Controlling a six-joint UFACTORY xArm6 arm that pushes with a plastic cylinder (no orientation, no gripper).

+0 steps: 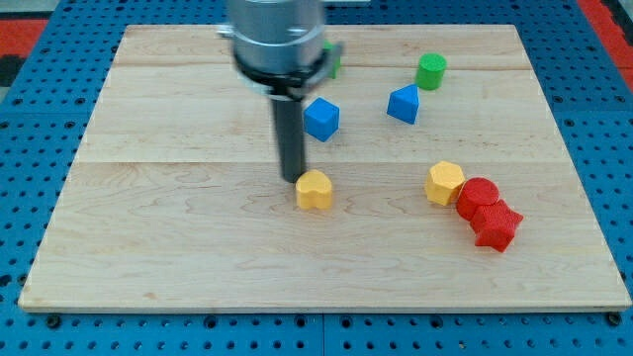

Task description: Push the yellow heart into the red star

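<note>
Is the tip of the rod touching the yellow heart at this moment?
Cannot tell. In the camera view my tip sits right at the upper left edge of the yellow heart; no gap shows, yet contact is not plain.

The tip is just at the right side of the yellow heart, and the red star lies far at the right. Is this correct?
Not quite. In the camera view my tip sits at the upper left of the yellow heart, not its right side. The red star does lie far to the view's right.

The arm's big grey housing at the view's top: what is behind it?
A sliver of a green block pokes out at the housing's right edge; the rest is covered, so its shape cannot be told. Below, my tip sits just left of the yellow heart.
</note>
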